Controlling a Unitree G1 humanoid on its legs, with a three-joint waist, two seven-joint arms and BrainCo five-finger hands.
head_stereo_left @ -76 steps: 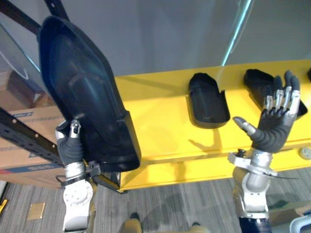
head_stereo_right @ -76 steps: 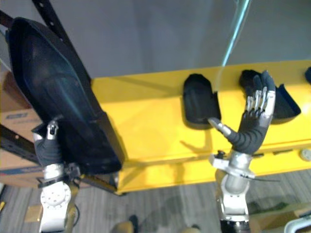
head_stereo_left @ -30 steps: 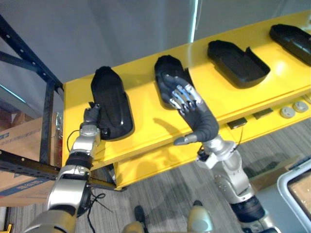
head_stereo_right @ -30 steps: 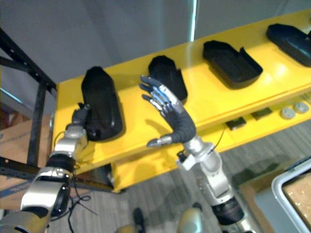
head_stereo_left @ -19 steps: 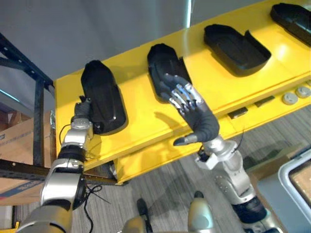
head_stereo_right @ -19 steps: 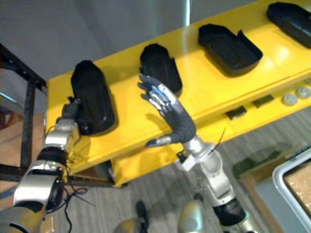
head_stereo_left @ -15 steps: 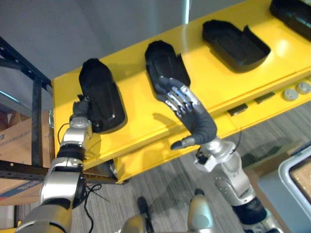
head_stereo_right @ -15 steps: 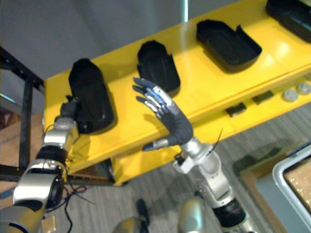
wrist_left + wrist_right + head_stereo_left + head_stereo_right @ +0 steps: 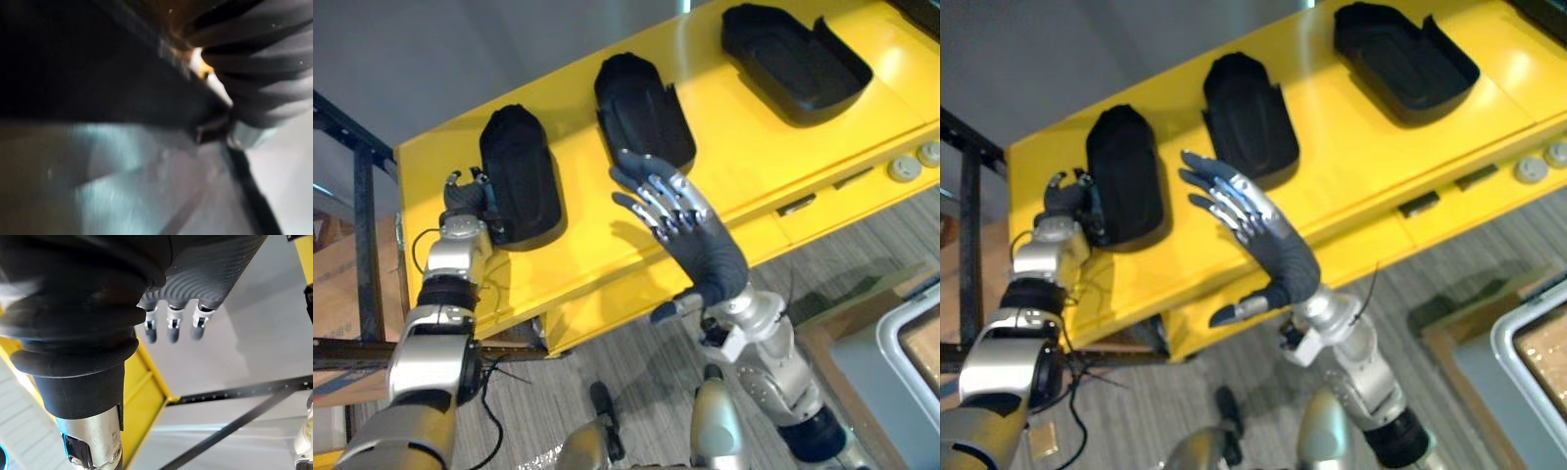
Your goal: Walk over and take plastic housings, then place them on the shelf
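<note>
Right hand is held raised, nearest the camera, in front of the yellow shelf. Its fingers are straight and spread, thumb out, nothing held. Left hand is laid on the shelf top with fingers loosely bent and apart, nothing gripped. Leftmost housing lies flat just beside that hand, on its right; contact cannot be told. It is black, elongated, rounded at the far end. Second housing and third housing, black with raised rims, are set further right.
</note>
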